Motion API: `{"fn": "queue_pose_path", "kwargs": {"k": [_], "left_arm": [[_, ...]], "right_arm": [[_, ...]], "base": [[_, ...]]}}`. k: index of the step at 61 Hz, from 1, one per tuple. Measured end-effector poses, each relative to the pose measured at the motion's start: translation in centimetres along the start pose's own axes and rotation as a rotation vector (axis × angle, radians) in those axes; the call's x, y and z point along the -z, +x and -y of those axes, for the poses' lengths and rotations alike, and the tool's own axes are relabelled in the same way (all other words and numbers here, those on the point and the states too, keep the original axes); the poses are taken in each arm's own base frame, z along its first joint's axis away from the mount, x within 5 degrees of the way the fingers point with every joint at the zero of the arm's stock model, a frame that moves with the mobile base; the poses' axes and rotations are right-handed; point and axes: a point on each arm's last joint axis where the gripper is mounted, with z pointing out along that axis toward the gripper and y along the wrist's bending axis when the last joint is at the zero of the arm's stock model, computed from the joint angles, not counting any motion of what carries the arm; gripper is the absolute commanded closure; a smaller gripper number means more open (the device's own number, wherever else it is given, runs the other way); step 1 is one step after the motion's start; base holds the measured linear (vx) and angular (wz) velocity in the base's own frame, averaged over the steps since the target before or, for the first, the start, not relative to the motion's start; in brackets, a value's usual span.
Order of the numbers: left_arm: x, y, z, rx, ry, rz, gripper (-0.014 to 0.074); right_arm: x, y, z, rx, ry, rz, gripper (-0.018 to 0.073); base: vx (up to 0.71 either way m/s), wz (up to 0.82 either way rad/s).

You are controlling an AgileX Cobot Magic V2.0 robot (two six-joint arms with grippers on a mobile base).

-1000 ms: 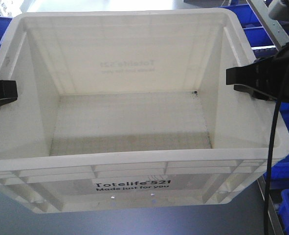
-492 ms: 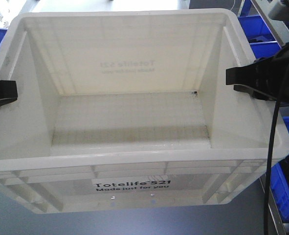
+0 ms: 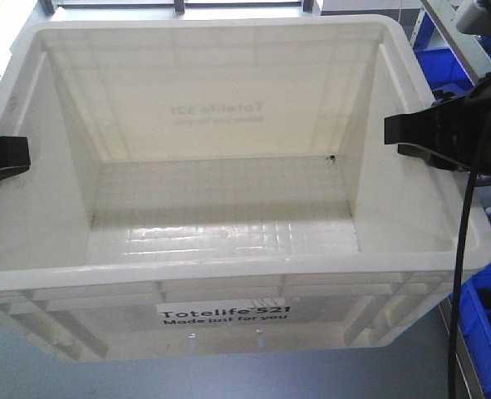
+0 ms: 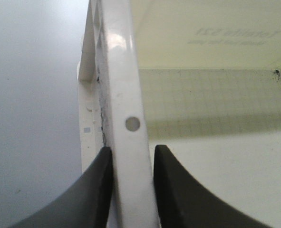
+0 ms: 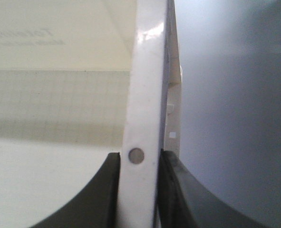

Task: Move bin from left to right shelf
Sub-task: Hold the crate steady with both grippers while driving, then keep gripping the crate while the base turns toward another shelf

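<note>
On bin, left tool, right tool clamped

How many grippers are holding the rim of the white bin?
2. The left gripper clamps the left rim of the bin; the right gripper clamps the right rim. None seems hidden.

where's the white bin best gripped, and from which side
Grip the bin by the top rim of its side walls, one gripper from each side, fingers straddling the wall. The rim is thin enough to pinch; the bin too wide for one gripper. The left gripper and right gripper hold it so.
</note>
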Motion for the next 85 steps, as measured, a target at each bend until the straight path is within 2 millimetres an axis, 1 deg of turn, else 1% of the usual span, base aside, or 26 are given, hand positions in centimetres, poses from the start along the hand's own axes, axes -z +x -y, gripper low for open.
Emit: {"fn": "queue_pose_path", "kwargs": {"k": [85], "left_arm": [[-0.03, 0.0, 0.0, 0.0, 0.0, -0.001, 0.0492]], "right_arm": [[0.0, 0.03, 0.01, 0.0, 0.001, -0.003, 0.0564]], "base": [[0.32, 0.01]]}}
